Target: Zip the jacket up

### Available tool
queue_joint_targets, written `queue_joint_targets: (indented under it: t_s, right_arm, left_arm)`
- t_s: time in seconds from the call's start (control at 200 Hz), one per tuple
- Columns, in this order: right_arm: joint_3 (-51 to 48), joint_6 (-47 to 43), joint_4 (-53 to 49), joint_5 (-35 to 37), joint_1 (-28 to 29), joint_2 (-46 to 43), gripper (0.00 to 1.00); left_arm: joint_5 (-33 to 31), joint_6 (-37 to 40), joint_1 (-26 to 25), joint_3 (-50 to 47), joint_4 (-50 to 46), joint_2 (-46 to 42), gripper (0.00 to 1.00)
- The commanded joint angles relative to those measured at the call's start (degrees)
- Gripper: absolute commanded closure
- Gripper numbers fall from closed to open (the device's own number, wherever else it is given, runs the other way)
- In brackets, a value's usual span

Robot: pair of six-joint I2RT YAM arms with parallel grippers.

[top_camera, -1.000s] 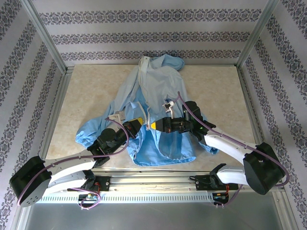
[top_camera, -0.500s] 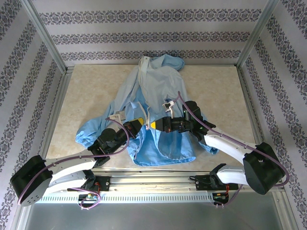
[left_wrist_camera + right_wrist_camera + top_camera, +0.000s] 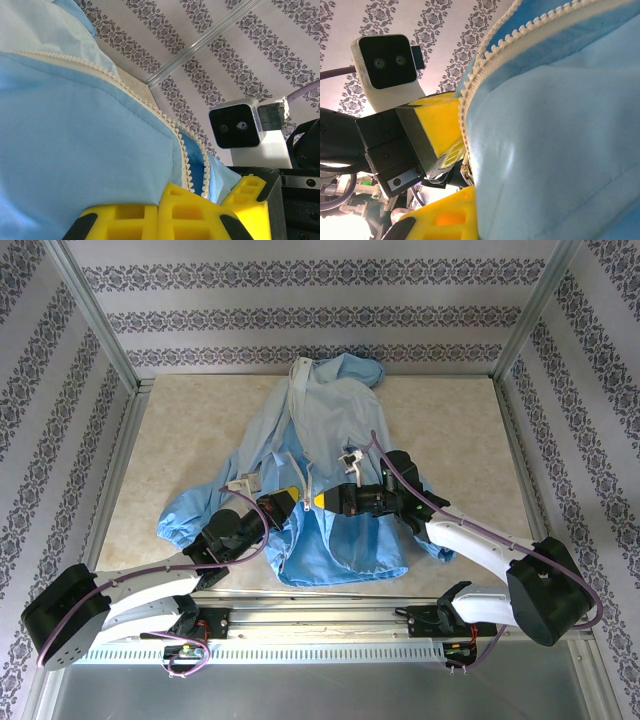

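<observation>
The left claw [image 3: 291,495] is clamped on the jacket [image 3: 340,430] at its zipper edge [image 3: 170,127]. The right claw [image 3: 318,501] sits just right of it. It grips the jacket's zipper edge too.

Pale beige, marble-patterned table [image 3: 180,440], edged by metal rails [image 3: 118,470]. Spread across the middle, front side up: light-blue jacket [image 3: 340,545], hood at the far edge, hem toward the near edge, one elastic-cuffed sleeve lying out to the left.
</observation>
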Motion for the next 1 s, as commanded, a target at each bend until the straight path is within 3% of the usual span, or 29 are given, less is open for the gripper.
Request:
queue_joint_targets:
  t_s: [0.0,0.425,0.994]
  right_arm:
    - [1.17,0.25,2.96,0.09,0.13,0.15,1.0]
    - [1.11,0.77,2.85,0.73,0.21,-0.38,1.0]
    - [0.4,0.85,2.39,1.39,0.55,0.47,1.0]
  left_arm:
    - [0.37,-0.59,0.69,-0.98,3.41,-0.09,1.0]
    - [-0.23,3.1,0.41,2.0,-3.63,-1.2,1.0]
    - [-5.29,5.33,-0.22,3.14,-4.85,-2.98,1.0]
